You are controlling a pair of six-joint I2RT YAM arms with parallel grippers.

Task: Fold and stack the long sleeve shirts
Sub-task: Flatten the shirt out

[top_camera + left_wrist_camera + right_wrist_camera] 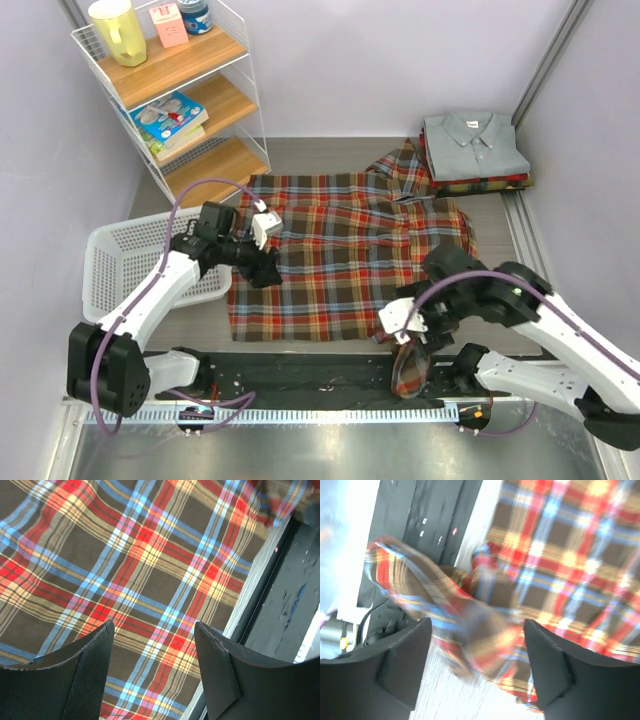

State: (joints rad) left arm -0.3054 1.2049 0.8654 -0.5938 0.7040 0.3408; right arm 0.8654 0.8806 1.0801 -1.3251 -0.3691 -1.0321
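The plaid flannel shirt point(340, 250) lies spread flat in the middle of the table, with one sleeve point(410, 372) hanging over the front edge. My left gripper point(262, 262) is open just above the shirt's left side; the left wrist view shows the plaid cloth point(150, 565) below the spread jaws point(155, 650). My right gripper point(405, 335) is open over the shirt's front right corner; the right wrist view is blurred, with a bunched plaid sleeve point(470, 625) under the jaws point(477, 650). A stack of folded shirts, with a grey collared one point(472, 145) on top, sits at the back right.
A white wire basket point(120, 265) stands left of the shirt. A white wire shelf with wooden boards point(180, 90) stands at the back left and holds a yellow jug, a book and small packs. A black strip point(300, 375) runs along the table's front edge.
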